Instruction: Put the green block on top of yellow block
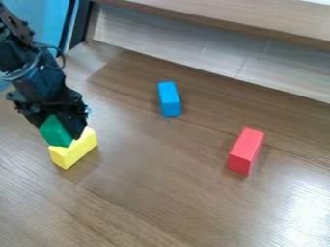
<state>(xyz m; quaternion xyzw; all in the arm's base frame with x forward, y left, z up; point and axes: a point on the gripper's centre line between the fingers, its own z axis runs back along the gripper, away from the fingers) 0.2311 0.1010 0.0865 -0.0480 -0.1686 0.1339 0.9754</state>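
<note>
Placement step, by my read. Jaws were pinching the green block (56,130), tilted, right over one end of the yellow block (76,151), which lay on the worktop (155,193). Couldn't tell from where I stood if the two touched. Next move called for levelling green, centring it along yellow, lowering until seated, then a clean release. Off-centre drop risked a topple. Blue block (169,99) and red block (245,150) sat well apart.

Black robot arm (38,72), thin dark looping cable (62,55), holed bracket (16,24), angular black claw (61,128)
</note>
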